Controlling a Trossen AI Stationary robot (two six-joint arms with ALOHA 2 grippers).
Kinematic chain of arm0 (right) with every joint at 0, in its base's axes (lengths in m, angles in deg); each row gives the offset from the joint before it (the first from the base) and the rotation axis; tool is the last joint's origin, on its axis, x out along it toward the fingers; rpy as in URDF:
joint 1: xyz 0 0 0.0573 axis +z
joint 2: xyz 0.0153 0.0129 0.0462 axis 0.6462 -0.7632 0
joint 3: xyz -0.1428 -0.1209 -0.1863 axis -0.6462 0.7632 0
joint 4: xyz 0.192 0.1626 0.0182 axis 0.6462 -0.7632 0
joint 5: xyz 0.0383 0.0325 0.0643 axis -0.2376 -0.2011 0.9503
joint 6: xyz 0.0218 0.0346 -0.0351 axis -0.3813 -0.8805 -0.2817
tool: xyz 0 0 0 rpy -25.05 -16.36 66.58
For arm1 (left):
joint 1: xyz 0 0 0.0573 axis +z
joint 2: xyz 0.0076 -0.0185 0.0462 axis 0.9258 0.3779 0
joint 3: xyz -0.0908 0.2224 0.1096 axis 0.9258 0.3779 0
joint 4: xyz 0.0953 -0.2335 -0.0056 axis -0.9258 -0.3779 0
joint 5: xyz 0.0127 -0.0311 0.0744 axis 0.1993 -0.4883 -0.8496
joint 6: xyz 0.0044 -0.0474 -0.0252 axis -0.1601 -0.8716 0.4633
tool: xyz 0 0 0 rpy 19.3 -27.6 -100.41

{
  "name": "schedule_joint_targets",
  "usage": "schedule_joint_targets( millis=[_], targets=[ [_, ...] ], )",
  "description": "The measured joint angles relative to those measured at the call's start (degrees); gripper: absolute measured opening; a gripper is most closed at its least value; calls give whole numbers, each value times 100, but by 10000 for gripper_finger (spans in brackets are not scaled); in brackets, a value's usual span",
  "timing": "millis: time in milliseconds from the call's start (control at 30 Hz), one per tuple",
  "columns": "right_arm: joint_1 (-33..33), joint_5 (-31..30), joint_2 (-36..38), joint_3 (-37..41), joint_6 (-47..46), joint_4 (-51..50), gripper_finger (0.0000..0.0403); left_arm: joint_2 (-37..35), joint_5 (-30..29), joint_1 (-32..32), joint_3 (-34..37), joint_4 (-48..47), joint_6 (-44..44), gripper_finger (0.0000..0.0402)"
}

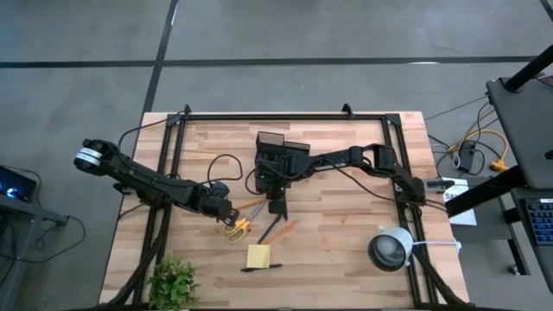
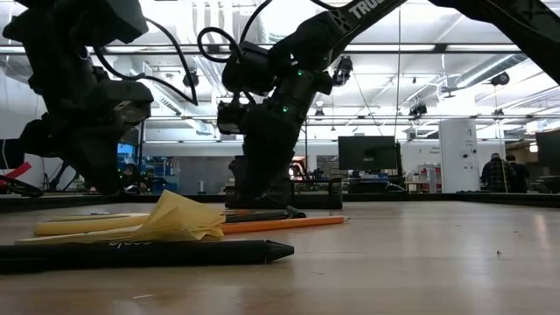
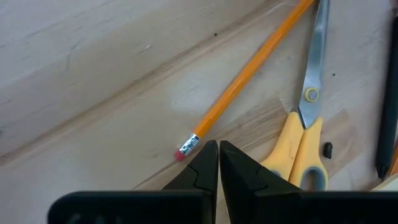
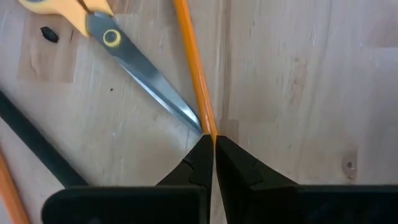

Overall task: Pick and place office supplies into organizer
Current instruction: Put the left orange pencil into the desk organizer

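Note:
The yellow-handled scissors [image 1: 238, 227] lie flat at mid-table, with an orange pencil [image 1: 251, 205] beside them. My left gripper [image 3: 219, 148] is shut, low over the wood, its tips next to that pencil's eraser end [image 3: 186, 149] and the scissors' handles [image 3: 297, 152]. My right gripper [image 4: 213, 143] is shut too, pointing down at the pencil's other end [image 4: 208, 124], by the scissors' blade tip [image 4: 186, 115]. A second orange pencil [image 1: 283, 228], black pens [image 1: 259, 269], a yellow sticky-note pad [image 1: 258, 257] and a tiny black clip [image 3: 328, 149] lie on the table. The dark organizer [image 1: 282, 145] stands behind the right wrist. My left gripper's shut fingertips [image 3: 208, 152] stand right beside the pencil's eraser end, coming from above; whether they touch it I cannot tell. My right gripper's shut fingertips [image 4: 202, 149] meet the pencil's far end [image 4: 211, 134] from above, along its length; the pencil lies flat, and the fingers hide whether they touch it.
A green plant [image 1: 173, 283] stands at the near left corner and a round grey-white lamp [image 1: 390, 249] near the right edge. Black frame rails [image 1: 285, 116] run along the table's far, left and right sides. Bare wood lies between the pad and the lamp.

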Motion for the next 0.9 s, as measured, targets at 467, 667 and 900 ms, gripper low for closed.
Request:
schedule_joint_targets(
  millis=[467,667,900],
  targets=[
    [-17,20,22,308,85,209,11,-81,-97,0,-71,-3,40,1],
    [-17,17,15,313,82,308,11,-307,-490,2,-260,-9,523,7],
    [-18,9,13,316,82,310,11,-1049,-801,196,-225,-205,1350,83]
  ],
)
